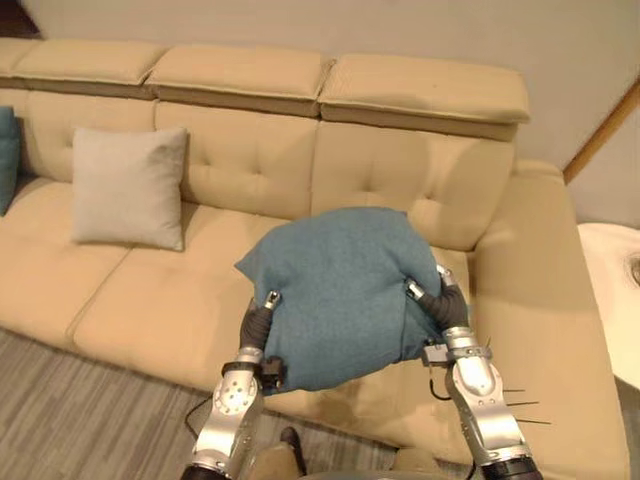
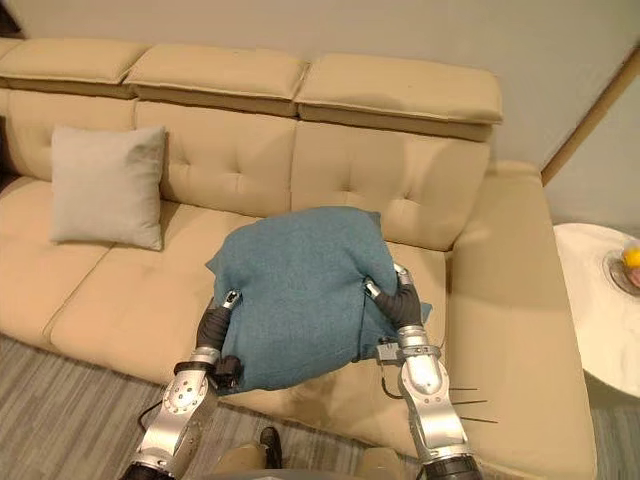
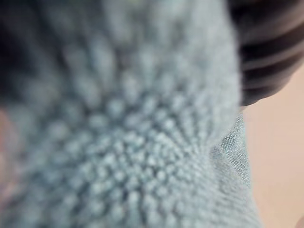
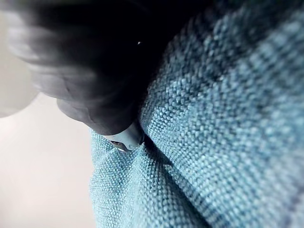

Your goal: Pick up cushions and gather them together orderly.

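A blue woven cushion [image 1: 340,290] hangs in front of me above the right seat of the beige sofa [image 1: 240,150]. My left hand [image 1: 260,322] clasps its lower left edge and my right hand [image 1: 442,305] its right edge, a thumb of each lying on the front face and the fingers behind the cloth. In the right wrist view my right hand [image 4: 95,85] presses a fold into the blue weave [image 4: 213,142]. The left wrist view shows the same cloth [image 3: 142,152] right against the hand. A light grey cushion [image 1: 128,187] leans upright on the sofa's left backrest.
The edge of a teal cushion [image 1: 6,155] shows at the sofa's far left. A white round table [image 2: 600,310] with a dish holding something yellow [image 2: 628,265] stands to the right of the sofa. Grey striped carpet [image 1: 60,400] lies in front.
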`<state>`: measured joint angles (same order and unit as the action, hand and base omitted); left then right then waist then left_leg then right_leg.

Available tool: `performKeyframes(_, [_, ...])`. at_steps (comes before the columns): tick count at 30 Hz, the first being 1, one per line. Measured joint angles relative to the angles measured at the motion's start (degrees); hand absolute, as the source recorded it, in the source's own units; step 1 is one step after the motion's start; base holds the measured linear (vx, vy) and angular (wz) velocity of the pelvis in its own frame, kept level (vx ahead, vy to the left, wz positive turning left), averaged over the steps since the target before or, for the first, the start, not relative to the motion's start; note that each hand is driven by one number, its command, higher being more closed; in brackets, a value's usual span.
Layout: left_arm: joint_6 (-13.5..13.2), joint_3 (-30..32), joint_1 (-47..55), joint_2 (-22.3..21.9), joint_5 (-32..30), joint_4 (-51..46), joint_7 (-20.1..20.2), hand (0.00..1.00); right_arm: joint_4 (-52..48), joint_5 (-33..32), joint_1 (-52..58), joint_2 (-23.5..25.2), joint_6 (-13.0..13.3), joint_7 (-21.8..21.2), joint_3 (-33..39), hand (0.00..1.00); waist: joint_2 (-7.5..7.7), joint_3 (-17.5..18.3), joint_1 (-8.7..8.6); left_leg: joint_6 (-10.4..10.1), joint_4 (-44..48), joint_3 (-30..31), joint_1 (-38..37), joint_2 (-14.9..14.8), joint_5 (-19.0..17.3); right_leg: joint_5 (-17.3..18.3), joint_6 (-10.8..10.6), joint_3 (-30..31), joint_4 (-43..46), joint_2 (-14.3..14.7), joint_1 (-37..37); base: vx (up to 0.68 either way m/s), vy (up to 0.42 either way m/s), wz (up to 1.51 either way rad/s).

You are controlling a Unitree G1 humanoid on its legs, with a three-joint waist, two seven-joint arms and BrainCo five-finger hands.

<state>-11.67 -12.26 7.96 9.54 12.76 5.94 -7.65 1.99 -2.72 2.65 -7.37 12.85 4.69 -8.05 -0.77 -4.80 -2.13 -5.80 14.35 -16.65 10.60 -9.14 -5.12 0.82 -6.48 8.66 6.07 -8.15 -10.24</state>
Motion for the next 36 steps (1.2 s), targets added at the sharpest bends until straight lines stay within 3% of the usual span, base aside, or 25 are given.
performKeyframes(2, [0.11, 0.59, 0.08, 0.18, -0.19, 0.01, -0.02, 1.0, 0.88, 0.1, -0.46, 0.11, -0.02, 0.29, -0.77, 1.0, 0.22, 0.1, -0.15, -0.52, -2.25, -3.69, -1.34, -0.3, -0.27, -1.37, 2.21, 0.73, -1.68, 0.13, -1.58, -0.06, 0.009, -1.28])
performKeyframes(3, [0.12, 1.26, 0.07, 0.18, -1.28, 0.01, -0.08, 1.0, 1.72, 0.39, -1.04, 0.11, -0.03, 0.54, -1.22, 1.0, 0.2, 0.1, -0.25, -0.96, -4.61, -5.63, -2.58, -0.29, 0.02, -2.83, 5.41, -0.63, -2.12, 0.07, -3.2, -0.05, 0.003, -1.45])
performKeyframes(7, [0.15, 1.41, -2.13, -0.37, -3.96, 0.5, -0.62, 1.0, 1.88, 3.15, -1.77, -0.03, -0.04, 3.41, -1.44, 1.0, -0.11, 0.04, -2.18, -1.43, -5.89, -6.97, -3.31, -1.05, 0.84, -7.01, 1.85, -2.53, -4.29, 1.01, -4.23, 0.01, -0.058, -0.65])
performKeyframes(9, [0.14, 1.19, -6.62, -0.47, -4.73, 3.15, -2.48, 1.0, 3.24, 4.89, -5.03, -0.42, -0.05, 5.86, -1.47, 1.0, -0.95, -0.49, -2.48, -1.94, -6.05, -7.19, -2.54, -1.79, 1.25, -8.5, 2.09, -2.55, -6.01, 1.56, -4.66, 0.01, -0.093, -0.25])
performKeyframes(12, [0.13, 1.62, -22.32, 0.42, -5.1, 10.79, -7.09, 1.0, 10.35, 6.43, -20.12, -1.84, -0.46, 10.94, -1.44, 1.0, -2.7, -4.63, -2.59, -1.3, -6.03, -7.28, 1.94, -1.79, 3.34, -11.3, 2.32, -4.2, -6.97, 1.16, -8.7, -0.14, -0.095, 0.01])
performKeyframes(14, [0.22, 1.78, -33.95, 3.67, -5.11, 15.8, -9.89, 1.0, 15.71, 7.7, -31.61, -2.91, -1.49, 14.02, -1.28, 1.0, -2.77, -7.93, -2.26, -1.12, -4.61, -6.97, 6.45, -1.85, 4.0, -12.95, 2.09, -4.67, -7.19, 1.17, -12.29, -0.23, -0.093, 0.14])
performKeyframes(17, [0.88, 2.49, -55.76, 8.81, -5.15, 23.05, -13.75, 1.0, 21.91, 8.6, -50.9, -3.54, -3.99, 18.59, 2.97, 1.0, -2.69, -15.78, -1.73, -0.34, -2.69, -4.87, 11.79, -2.18, 6.14, -15.42, 2.38, -6.57, -7.52, 1.15, -15.3, -0.23, -0.084, 0.28])
performKeyframes(19, [1.49, 4.27, -66.12, 10.05, -5.21, 25.95, -15.2, 1.0, 25.53, 10.16, -60.83, -2.97, -4.64, 21.36, 6.51, 1.0, -2.49, -17.62, -1.61, 0.08, -1.63, -3.63, 15.04, -2.24, 6.72, -16.5, 2.44, -7.19, -7.44, 1.08, -17.53, -0.2, -0.053, 0.27])
performKeyframes(24, [1.47, 6.47, -91.56, 11.59, -6.49, 36.0, -18.33, 1.0, 35.36, 12.48, -84.76, -3.81, -5.46, 29.13, 13.0, 1.0, -2.48, -17.65, -1.36, 1.36, -0.72, -1.55, 24.02, -1.21, 8.63, -19.02, 2.39, -8.64, -8.73, -0.06, -24.06, -0.12, 0.002, 0.25])
performKeyframes(25, [1.27, 6.52, -95.56, 12.17, -6.93, 37.51, -19.0, 0.0, 36.23, 12.55, -88.3, -4.47, -5.43, 30.62, 13.01, 0.0, -2.48, -17.67, -0.79, 1.42, -0.79, -1.4, 25.31, -1.1, 8.88, -19.66, 2.45, -8.7, -9.34, -0.12, -25.14, -0.07, 0.007, 0.08])
performKeyframes(31, [1.37, 9.94, -107.98, 13.89, -7.26, 43.09, -21.57, 0.0, 46.1, 9.09, -102.34, -7.71, -5.26, 32.6, 12.47, 0.0, -1.68, -19.75, 0.03, 1.36, -6.44, 0.13, 29.61, 0.08, 13.21, -21.31, 2.85, -10.81, -11.51, -0.44, -29.51, -0.05, -0.003, 0.19])
performKeyframes(36, [3.04, 12.0, -108.94, 13.38, -3.59, 48.28, -20.23, 0.0, 51.1, -3.02, -104.27, -11.05, -5.15, 26.1, 9.59, 0.0, -1.44, -21.97, 0.16, 0.76, -12.52, 2.38, 30.94, 0.18, 17.61, -21.43, 3.01, -13.79, -11.63, 0.2, -31.6, -0.02, -0.001, 0.24])
